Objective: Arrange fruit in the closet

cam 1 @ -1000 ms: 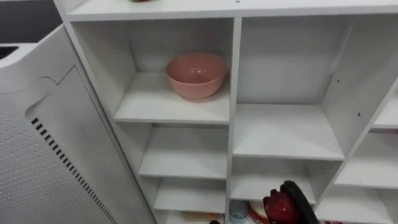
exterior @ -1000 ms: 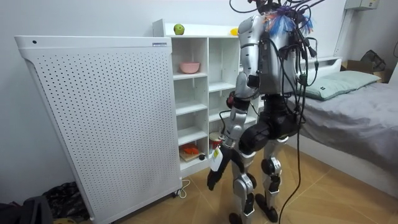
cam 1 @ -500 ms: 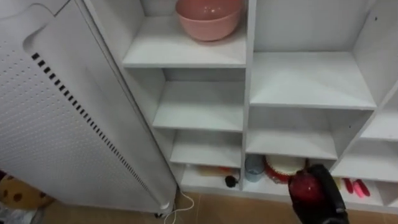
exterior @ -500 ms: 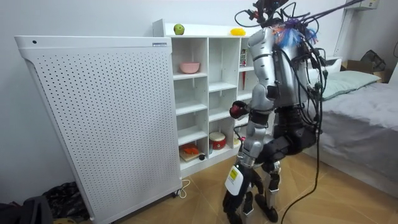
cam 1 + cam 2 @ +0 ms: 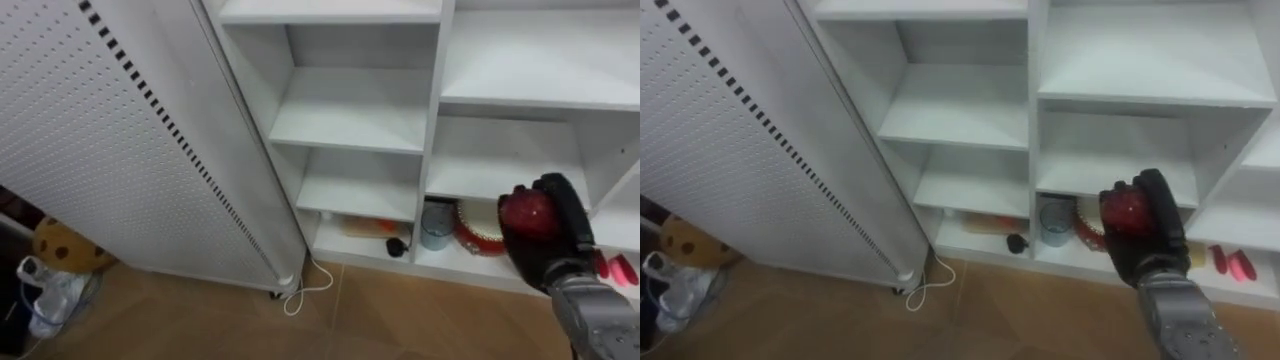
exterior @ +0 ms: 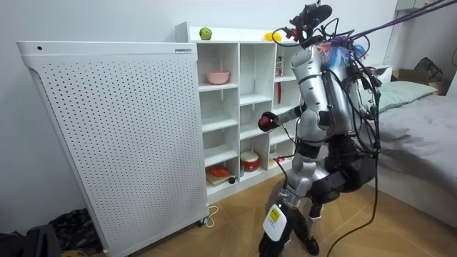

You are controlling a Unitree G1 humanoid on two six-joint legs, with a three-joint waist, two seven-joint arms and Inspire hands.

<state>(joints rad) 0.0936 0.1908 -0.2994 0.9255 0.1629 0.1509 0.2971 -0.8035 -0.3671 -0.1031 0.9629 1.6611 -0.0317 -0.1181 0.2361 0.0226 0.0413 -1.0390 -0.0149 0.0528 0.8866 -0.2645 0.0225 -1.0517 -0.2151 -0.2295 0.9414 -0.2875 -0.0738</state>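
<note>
A red apple [image 5: 527,213] is clasped by the curled fingers [image 5: 560,196] of the right hand [image 5: 558,252], held before the white closet's [image 5: 437,100] lower shelves.

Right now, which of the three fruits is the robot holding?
The red fruit, clasped in its right robot hand; the green fruit and yellow fruit sit on top of the closet.

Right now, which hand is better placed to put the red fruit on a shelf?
The right. The right hand is curled around the red fruit and raised in front of the white shelves. In the room view, the left hand hangs low beside the legs, away from the shelves.
</note>
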